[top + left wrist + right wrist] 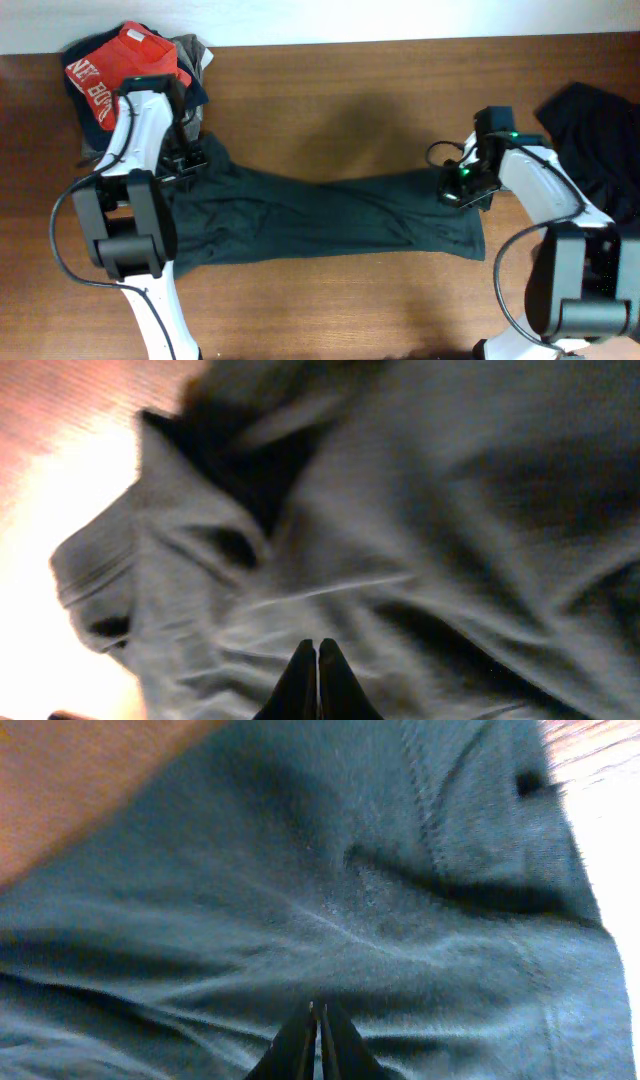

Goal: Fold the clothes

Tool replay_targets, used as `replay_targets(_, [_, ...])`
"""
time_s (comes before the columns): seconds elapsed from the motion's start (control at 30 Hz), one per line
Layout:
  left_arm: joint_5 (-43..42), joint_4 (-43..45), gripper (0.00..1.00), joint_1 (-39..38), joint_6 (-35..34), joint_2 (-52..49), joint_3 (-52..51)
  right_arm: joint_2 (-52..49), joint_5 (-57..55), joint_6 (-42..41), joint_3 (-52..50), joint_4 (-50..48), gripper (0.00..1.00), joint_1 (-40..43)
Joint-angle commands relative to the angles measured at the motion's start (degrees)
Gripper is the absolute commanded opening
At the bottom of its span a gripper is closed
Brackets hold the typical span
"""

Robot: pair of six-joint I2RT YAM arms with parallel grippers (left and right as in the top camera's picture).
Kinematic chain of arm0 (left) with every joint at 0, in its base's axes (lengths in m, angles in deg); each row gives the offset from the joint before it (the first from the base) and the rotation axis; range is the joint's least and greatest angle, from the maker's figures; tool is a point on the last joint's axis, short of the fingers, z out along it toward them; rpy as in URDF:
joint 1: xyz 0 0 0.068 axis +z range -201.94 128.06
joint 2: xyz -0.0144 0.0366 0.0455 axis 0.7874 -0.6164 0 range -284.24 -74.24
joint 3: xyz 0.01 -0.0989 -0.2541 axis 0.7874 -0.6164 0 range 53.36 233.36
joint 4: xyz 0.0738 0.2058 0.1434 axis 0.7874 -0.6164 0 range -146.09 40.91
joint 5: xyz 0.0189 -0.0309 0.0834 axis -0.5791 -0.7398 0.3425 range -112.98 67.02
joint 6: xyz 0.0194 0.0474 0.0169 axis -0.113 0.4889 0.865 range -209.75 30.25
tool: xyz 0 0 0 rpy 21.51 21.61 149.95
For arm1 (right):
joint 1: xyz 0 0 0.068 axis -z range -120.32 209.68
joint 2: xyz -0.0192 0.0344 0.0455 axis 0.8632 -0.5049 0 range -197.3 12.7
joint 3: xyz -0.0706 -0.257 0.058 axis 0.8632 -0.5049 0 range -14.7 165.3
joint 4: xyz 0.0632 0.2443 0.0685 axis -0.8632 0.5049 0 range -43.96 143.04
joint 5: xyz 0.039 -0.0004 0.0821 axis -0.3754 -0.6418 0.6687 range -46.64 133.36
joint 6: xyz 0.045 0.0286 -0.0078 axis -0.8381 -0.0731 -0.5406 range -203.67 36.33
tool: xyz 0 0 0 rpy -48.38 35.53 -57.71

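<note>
Dark green garment (320, 215): soft, wrinkled knit, drawn into a long band across the middle of the wooden table (350, 90). Left gripper (190, 160) is pinched closed on its left end, right gripper (460, 185) on its right hem. Clothes pile (125, 70) occupies the table's far-left corner.

We see a robot lab: left arm (140, 130) and right arm (545, 190) at a wooden table (340, 90), clothes (120, 65) heaped at ten o'clock.

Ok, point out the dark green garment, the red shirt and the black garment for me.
dark green garment (320, 215), overhead view, middle of the spread cloth.
red shirt (125, 55), overhead view, upper part of its red front.
black garment (600, 130), overhead view, centre of the bunched cloth.
</note>
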Motion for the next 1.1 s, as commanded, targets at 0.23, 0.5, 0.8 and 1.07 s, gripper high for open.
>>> replay_targets(0.23, [-1.44, 8.39, 0.01, -1.20, 1.11, 0.76, -13.22, -9.22, -2.80, -0.90, -0.72, -2.73, 0.08, -0.20])
replay_targets(0.5, [1.88, 12.09, 0.01, 1.51, 1.05, 0.76, -18.99, -11.17, -8.76, -2.73, -0.72, -3.26, 0.07, 0.11])
replay_targets(0.8, [3.72, 11.65, 0.01, 8.48, -0.66, 0.79, -18.97, -11.17, -10.69, -1.73, -0.61, -4.61, 0.07, 3.65])
replay_targets(1.07, [3.67, 10.88, 0.07, 9.88, -0.85, 0.79, -17.53, -11.15, -10.01, -1.73, 3.85, -2.21, 0.07, 3.85])
